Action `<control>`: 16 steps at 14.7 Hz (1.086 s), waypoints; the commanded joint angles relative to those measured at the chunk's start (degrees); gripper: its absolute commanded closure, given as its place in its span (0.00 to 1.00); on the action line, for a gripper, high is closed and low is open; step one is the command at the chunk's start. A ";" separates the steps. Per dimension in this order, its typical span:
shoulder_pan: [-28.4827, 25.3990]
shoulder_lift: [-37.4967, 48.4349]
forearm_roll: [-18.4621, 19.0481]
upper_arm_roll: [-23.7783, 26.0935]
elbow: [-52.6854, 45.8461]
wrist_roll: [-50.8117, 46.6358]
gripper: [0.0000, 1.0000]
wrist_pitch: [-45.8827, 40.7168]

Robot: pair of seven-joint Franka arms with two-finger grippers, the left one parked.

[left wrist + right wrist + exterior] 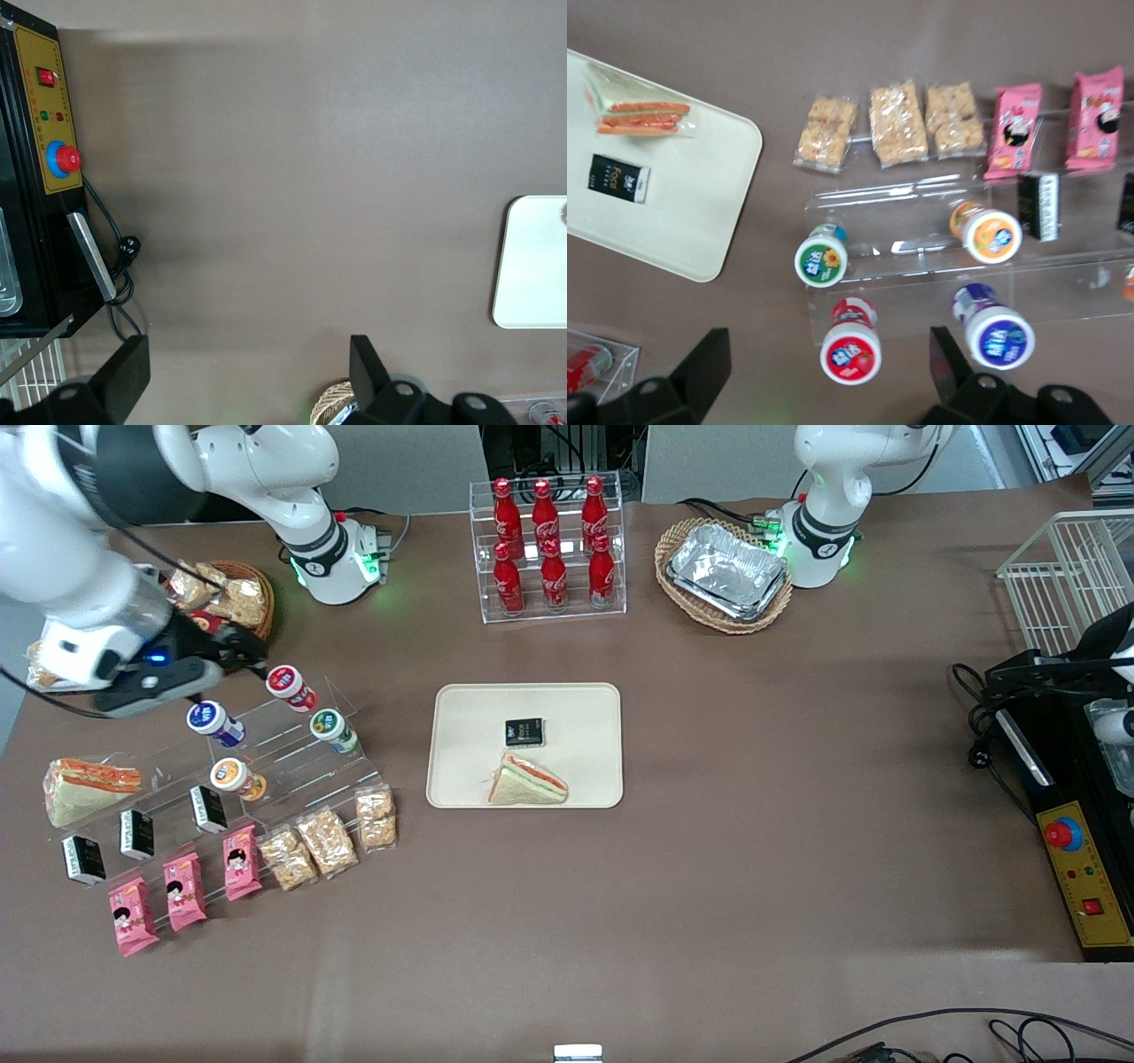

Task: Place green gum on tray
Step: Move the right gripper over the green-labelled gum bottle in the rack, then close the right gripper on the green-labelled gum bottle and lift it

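Observation:
The green gum lies on a step of a clear acrylic stand, its green-ringed white cap facing up; it also shows in the right wrist view. The cream tray lies mid-table, holding a wrapped sandwich and a small black packet; it shows in the right wrist view too. My gripper hovers open and empty above the stand's top step, farther from the front camera than the green gum. In the right wrist view the gripper has the red-topped bottle between its spread fingers.
On the stand are also a blue-topped bottle, an orange-topped bottle, black packets, pink snack packs and granola bars. A cola rack, a basket of foil trays and a snack basket stand farther from the front camera.

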State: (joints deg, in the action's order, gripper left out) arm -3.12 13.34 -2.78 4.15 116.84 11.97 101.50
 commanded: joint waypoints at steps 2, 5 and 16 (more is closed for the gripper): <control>-0.22 4.50 0.14 2.88 12.34 -5.29 0.00 9.56; -0.31 4.59 0.14 3.14 17.71 -5.38 0.00 15.37; -0.40 0.03 0.14 4.20 29.58 -6.78 0.00 35.68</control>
State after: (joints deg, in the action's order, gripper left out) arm -3.25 14.73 -2.77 8.18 144.21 7.06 132.43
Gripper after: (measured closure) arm 0.000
